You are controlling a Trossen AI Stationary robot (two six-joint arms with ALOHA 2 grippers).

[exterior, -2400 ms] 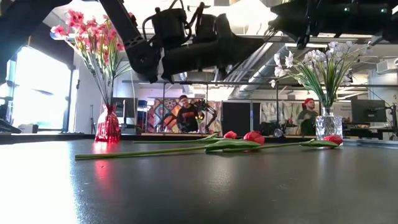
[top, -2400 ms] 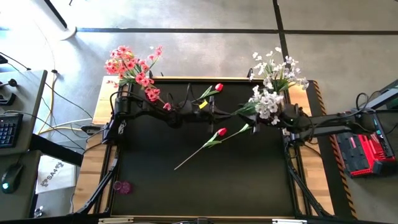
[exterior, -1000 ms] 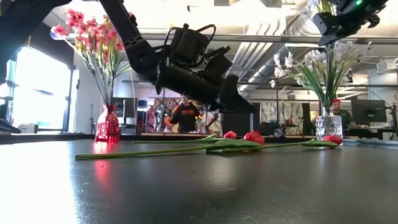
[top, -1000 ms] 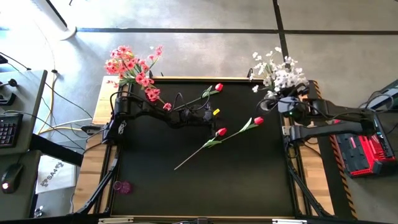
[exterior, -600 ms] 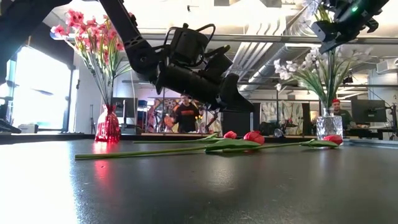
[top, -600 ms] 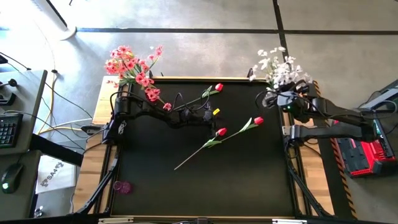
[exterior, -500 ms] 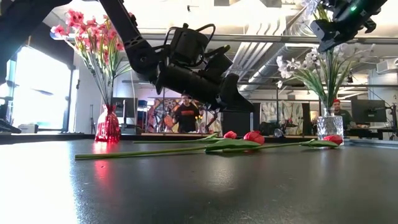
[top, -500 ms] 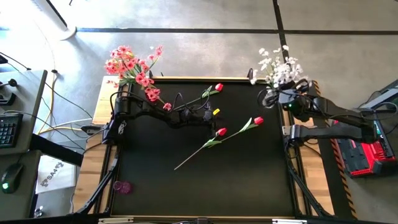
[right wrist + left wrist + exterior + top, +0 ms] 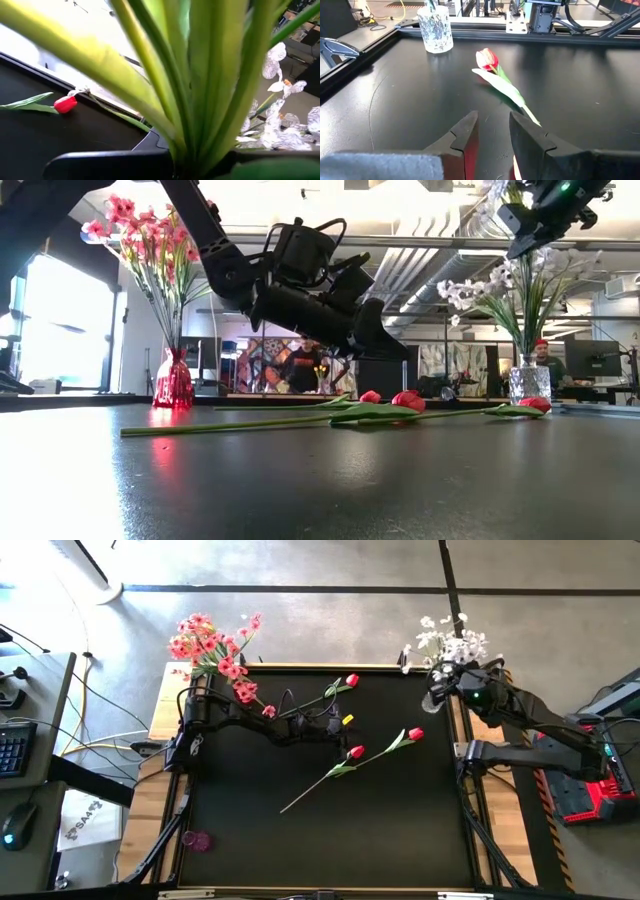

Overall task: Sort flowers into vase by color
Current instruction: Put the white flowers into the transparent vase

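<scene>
My right gripper [image 9: 438,692] is at the table's far right corner, high up [image 9: 525,225], shut on a white-blossomed spray [image 9: 452,645]. It hangs above the clear vase [image 9: 527,380], which holds more white flowers [image 9: 490,285]. Three red tulips lie flat on the black table [image 9: 300,850]: one far [image 9: 352,681], one in the middle [image 9: 355,752] and one to its right [image 9: 416,734]. My left gripper [image 9: 343,730] hovers over the middle, slightly open [image 9: 493,116] and tipped down toward the right tulip [image 9: 486,57]. Pink flowers [image 9: 215,650] stand in a red vase [image 9: 172,380] at the far left corner. My right gripper is shut on the white spray's bundle of green stems and leaves [image 9: 200,125], which rise upright out of the fingers. The fingers themselves are hidden at the picture's bottom edge. The spray is lifted well clear of the table. Whether its lower end reaches the vase, I cannot tell.
A pink glass vase stands on the table's near left corner. Free black tabletop stretches along the near side. A desk with a keyboard [image 9: 12,745] stands left of the table, and a red case [image 9: 590,780] right of it. People stand beyond the far edge [image 9: 305,365].
My right gripper has swung toward the table's far edge and a little up, carrying the white spray over the clear vase. The white blossoms in the vase have shifted slightly.
</scene>
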